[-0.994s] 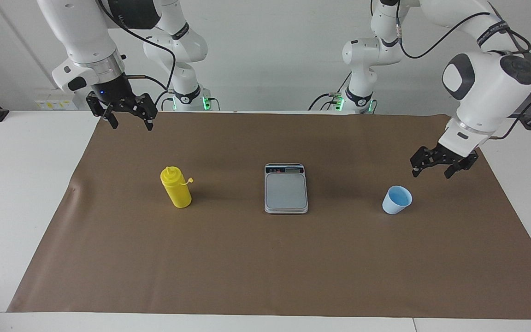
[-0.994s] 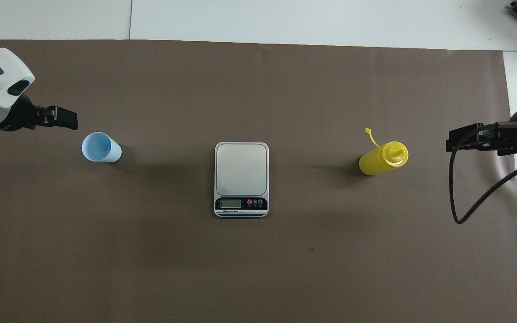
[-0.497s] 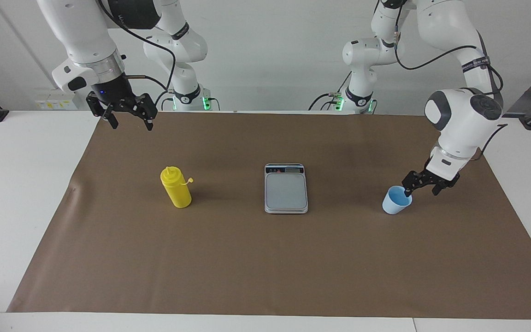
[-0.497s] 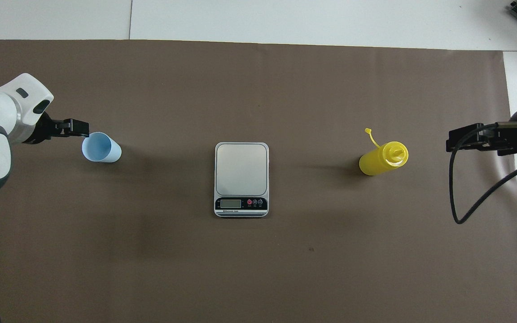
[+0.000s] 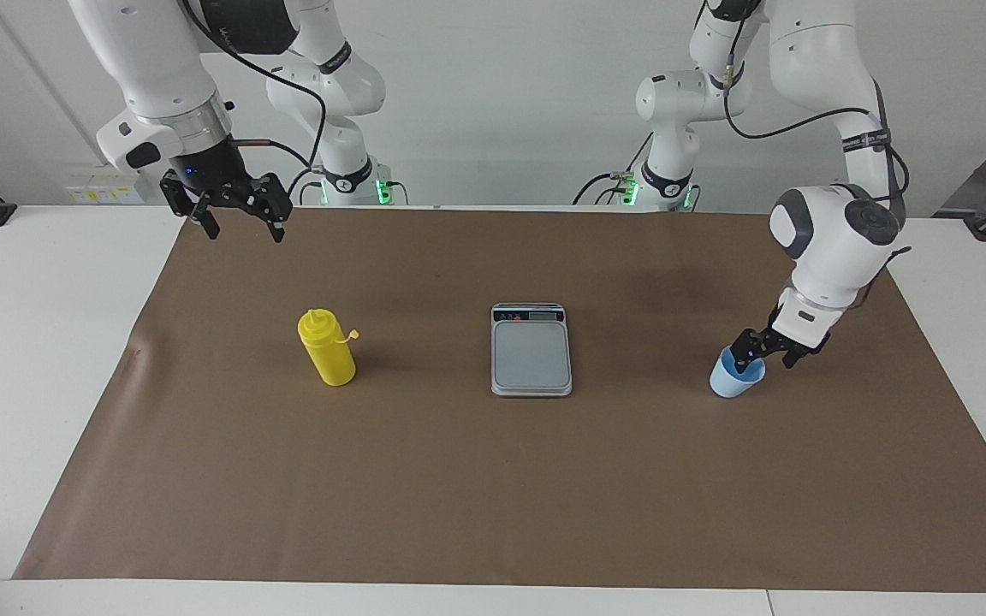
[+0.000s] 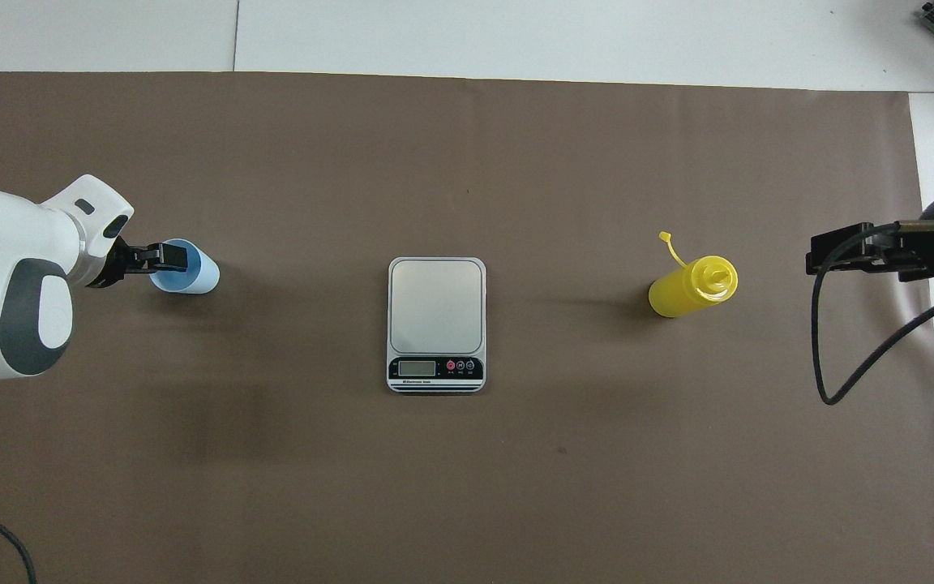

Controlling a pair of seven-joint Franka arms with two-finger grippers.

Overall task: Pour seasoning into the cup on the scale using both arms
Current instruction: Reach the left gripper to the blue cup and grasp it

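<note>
The brown mat covers the table. The flat grey scale waits in its middle, bare. The right gripper hangs released, waiting above the mat, well apart from the yellow cylindrical bottle. The left gripper straddles the rim of the tapered blue cup, one finger inside; it does not grasp yet.

Left pincer low, fingers apart; right pincer raised, open.

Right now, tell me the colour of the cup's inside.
Bright blue, deeper than the pale blue outside of the cup; the overhead view shows it best.
</note>
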